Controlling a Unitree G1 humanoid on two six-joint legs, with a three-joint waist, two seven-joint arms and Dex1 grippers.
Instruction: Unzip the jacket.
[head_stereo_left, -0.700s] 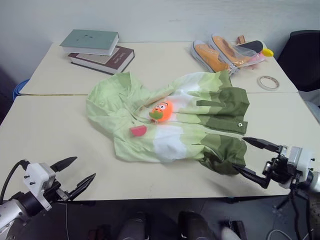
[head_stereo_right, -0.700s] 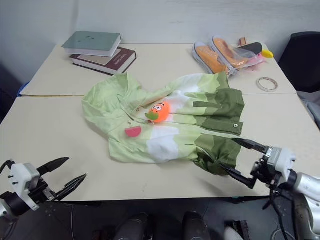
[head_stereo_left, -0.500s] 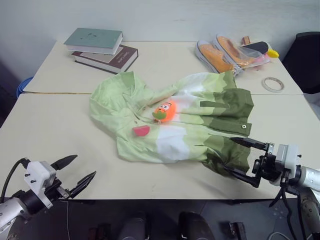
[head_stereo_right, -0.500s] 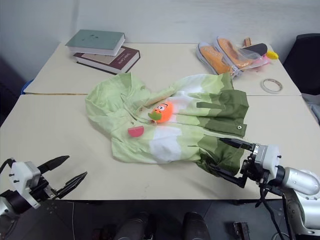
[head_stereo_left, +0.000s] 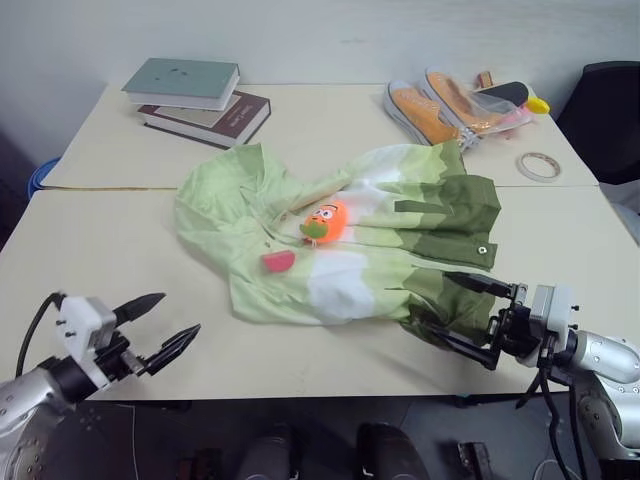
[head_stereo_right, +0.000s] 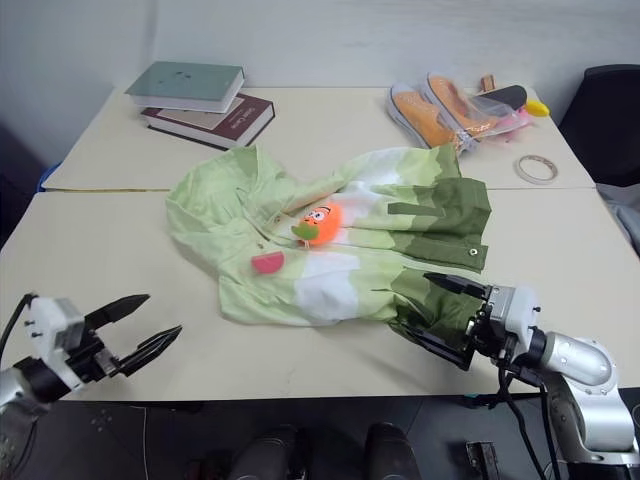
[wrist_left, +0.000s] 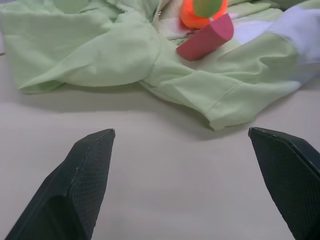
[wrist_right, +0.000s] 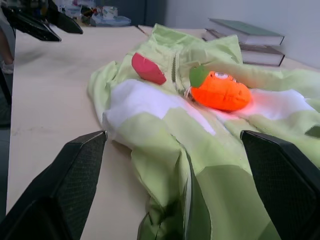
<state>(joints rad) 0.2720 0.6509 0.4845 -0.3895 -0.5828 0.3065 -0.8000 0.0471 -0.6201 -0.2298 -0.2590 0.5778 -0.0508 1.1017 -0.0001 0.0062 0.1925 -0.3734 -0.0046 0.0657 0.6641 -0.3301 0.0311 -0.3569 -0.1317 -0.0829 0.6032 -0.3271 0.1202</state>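
My right gripper (head_stereo_right: 437, 314), jaws wide, moves in above the jacket (head_stereo_left: 350, 240) hem, its charm (wrist_right: 220, 90) ahead (my left gripper (head_stereo_left: 158, 325), also spread, moves in, still short of the sleeve).

Two cream benches (head_stereo_left: 90, 250) butted together in front of me, seam running 9 to 3 o'clock. Plain white wall (head_stereo_left: 320, 35) behind at 12. Black chair (head_stereo_left: 605, 105) at 2 o'clock off the far bench's corner. Something blue (head_stereo_left: 38, 175) at 10 o'clock beyond the bench edge, can't tell what. Dark floor (head_stereo_left: 200, 440) under the near edge at 6. Light is even and soft.
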